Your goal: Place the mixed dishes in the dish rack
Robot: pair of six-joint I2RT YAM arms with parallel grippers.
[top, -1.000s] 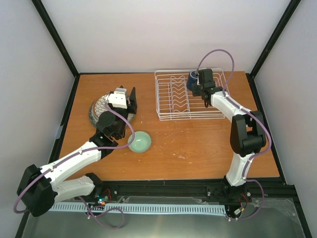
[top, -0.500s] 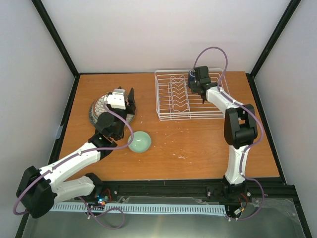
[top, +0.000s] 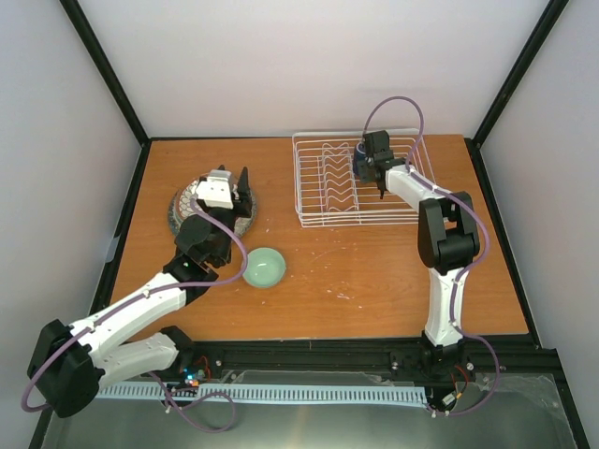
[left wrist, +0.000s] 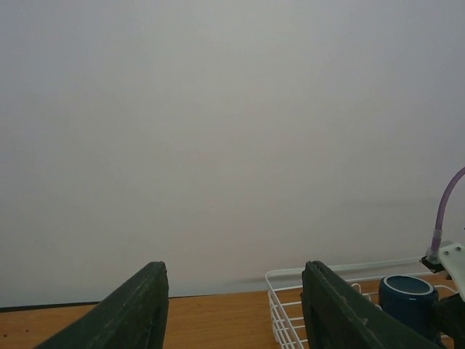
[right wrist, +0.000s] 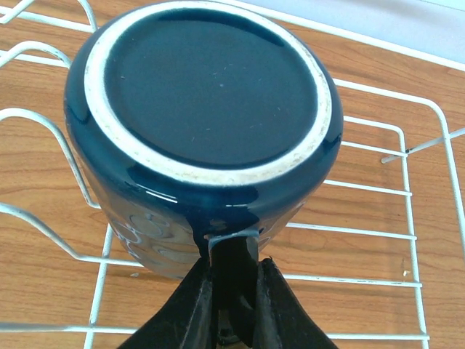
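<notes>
While base-up in dish rack (top: 323, 178), mug (right wrist: 211, 94), handle inside right gripper (right wrist: 234, 275)

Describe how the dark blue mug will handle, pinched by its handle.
The dark blue mug has glossy glaze, likely slippery. Pinched by the right claw at the handle alone, it may pivot. Probably rigid ceramic, chippable on the dish rack wires.

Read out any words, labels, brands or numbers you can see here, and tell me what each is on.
None legible.
The dark blue mug has raised marks on its side, too blurred to read as letters.
The dish rack and the petal-patterned plate show no text.
</notes>
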